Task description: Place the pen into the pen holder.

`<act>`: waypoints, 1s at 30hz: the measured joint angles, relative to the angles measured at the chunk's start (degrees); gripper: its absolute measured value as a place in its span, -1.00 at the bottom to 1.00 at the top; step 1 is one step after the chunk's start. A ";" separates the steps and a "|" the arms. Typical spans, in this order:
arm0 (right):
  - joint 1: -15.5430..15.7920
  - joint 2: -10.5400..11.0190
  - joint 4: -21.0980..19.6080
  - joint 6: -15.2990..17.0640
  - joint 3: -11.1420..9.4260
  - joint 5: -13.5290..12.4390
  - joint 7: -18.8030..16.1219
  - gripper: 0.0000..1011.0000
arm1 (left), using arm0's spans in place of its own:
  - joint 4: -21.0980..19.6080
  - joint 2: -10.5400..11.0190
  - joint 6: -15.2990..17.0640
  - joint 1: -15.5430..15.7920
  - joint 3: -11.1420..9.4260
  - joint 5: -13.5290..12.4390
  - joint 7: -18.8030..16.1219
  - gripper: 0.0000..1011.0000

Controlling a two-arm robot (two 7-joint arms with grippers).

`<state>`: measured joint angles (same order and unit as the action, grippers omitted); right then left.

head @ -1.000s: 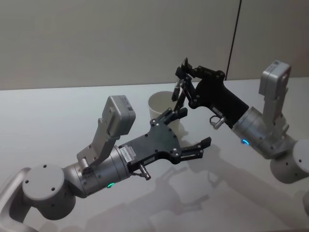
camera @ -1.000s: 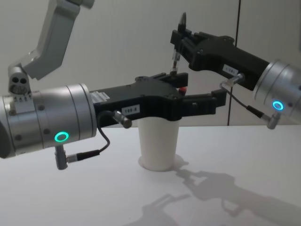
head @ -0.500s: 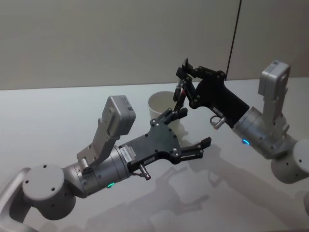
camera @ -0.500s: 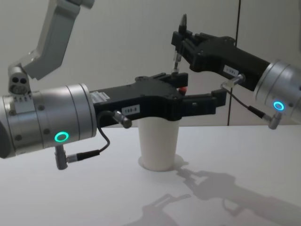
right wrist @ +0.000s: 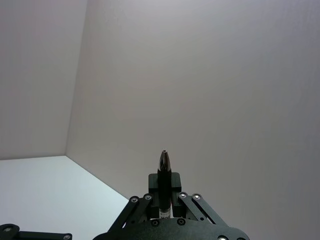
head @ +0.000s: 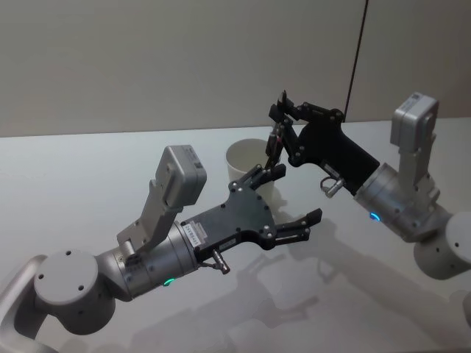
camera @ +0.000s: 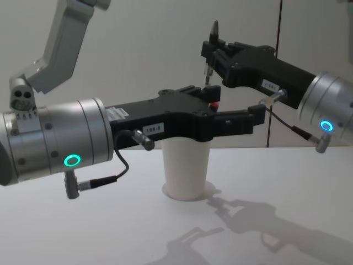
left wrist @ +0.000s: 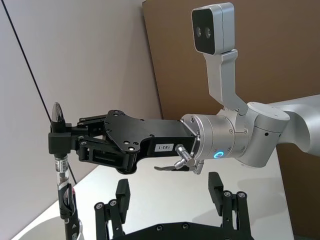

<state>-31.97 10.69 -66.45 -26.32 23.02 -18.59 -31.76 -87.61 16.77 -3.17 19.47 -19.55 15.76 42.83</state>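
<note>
Pale grey table (head: 88,162) and a plain wall frame the scene. Largest, the left gripper (head: 291,202) hovers just in front of the cup, fingers spread and empty, crowding the approach. Behind it, the right gripper (camera: 209,47) is clamped on the pen (left wrist: 61,167), held upright above the pen holder (camera: 186,168). To go well, centre the pen over the rim, lower it straight, then release.

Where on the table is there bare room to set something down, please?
Free: the table on the robot's left of the pen holder, and the near strip in front of it. Crowded: above the cup, where the right gripper holds the pen and the open left gripper hovers.
</note>
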 joint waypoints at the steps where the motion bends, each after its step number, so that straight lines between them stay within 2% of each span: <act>1: 0.01 0.02 0.00 0.00 -0.02 0.06 0.11 -0.76 | 0.00 0.00 0.00 0.00 0.00 0.00 0.00 0.98; 30: 0.32 0.28 -0.86 -0.67 -0.33 0.13 0.67 -0.76 | 0.00 0.00 0.00 0.00 0.00 0.00 0.00 0.98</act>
<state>-31.65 10.97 -67.31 -26.99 22.69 -18.46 -31.09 -87.61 16.76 -3.17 19.47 -19.55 15.76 42.83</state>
